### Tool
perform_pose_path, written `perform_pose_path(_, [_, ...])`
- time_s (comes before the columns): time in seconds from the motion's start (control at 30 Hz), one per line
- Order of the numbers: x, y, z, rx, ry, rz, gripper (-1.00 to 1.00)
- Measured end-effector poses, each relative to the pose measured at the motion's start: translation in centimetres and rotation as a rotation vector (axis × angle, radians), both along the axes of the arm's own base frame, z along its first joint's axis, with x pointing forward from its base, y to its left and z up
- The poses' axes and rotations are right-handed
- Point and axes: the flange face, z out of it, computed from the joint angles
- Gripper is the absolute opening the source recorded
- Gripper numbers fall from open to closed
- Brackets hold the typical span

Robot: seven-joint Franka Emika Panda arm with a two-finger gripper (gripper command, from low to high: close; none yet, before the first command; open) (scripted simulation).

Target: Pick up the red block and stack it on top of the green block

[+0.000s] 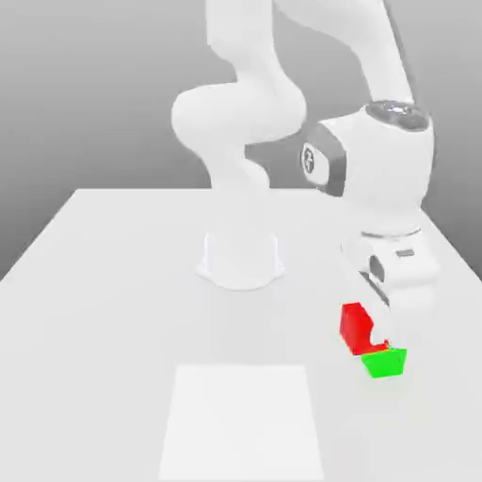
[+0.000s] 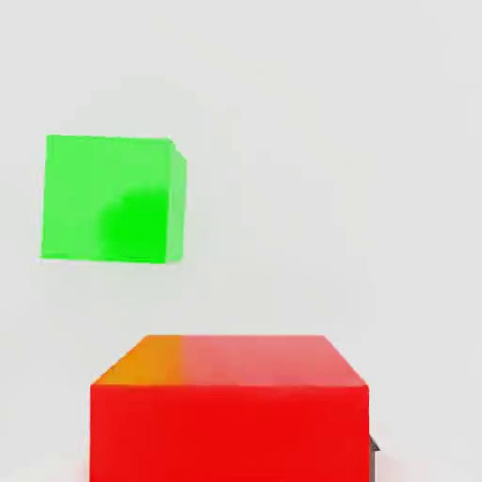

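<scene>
Red blk (image 1: 355,328): bright, matte, w/ orange patch.

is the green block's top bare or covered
Bare: the hand view shows the green block with its whole top uncovered, the red block apart from it.

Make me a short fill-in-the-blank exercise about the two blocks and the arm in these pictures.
1. The block at the claw is colored ____.
2. The other block, apart from it in the hand view, is colored ____.
3. In the exterior view, the arm reaches down over the table on that view's ____ side.
4. In the hand view, the block that looks larger is the ____ one.

Missing words: red; green; right; red.
</scene>
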Motion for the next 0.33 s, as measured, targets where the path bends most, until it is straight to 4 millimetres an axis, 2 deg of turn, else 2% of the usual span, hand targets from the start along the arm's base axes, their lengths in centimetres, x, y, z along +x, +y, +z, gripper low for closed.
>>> perform_pose_path(0.07, [-2.2,1.7,-0.9,-0.001,-0.008,0.165,-1.0])
perform_pose_path(0.2, [-3.3,2.6,-4.5,-0.002,-0.011,0.243,-1.0])
perform_pose_path(0.23, [-3.3,2.5,-5.4,-0.003,-0.012,0.242,1.0])
perform_pose_path(0.33, [-3.3,2.5,-5.4,-0.003,-0.012,0.242,1.0])
